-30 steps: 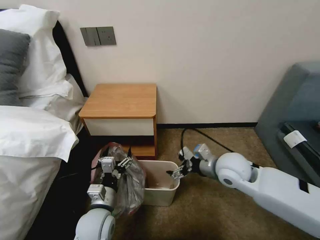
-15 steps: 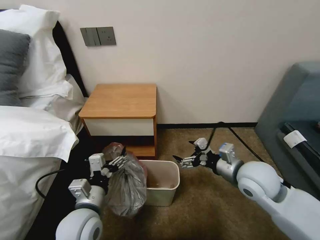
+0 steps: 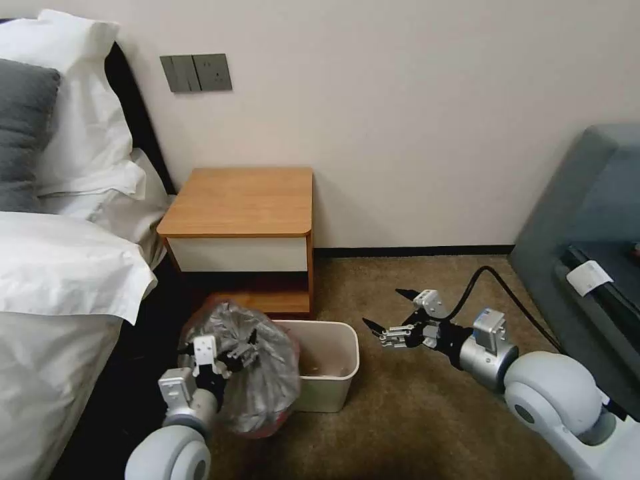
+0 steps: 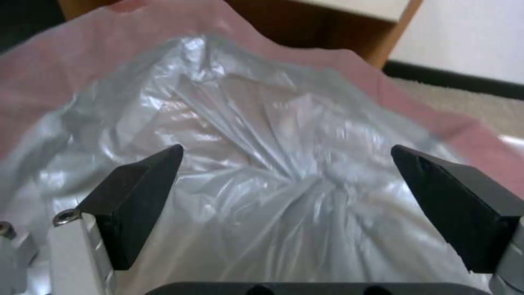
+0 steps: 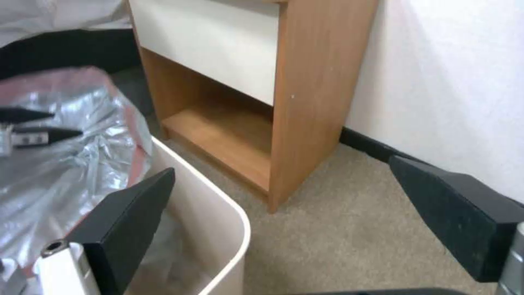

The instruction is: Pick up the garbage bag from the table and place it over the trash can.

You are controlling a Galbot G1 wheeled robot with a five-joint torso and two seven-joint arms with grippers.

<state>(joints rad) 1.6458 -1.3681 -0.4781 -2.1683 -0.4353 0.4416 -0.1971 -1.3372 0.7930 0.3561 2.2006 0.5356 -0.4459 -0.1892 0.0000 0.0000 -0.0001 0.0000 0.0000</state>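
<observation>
Bag point(image 3: 257, 363) bunched over the left end of the bin point(image 3: 333, 373), draped down its left outer side, pink rim band showing at top and bottom. Left gripper point(image 3: 230, 352) against the bag's left face, jaws spread wide, plastic billowing between them, nothing pinched. Right gripper point(image 3: 390, 313) low over carpet just right of the bin, jaws spread, empty. Table point(image 3: 240, 200) behind the bin, top bare
</observation>
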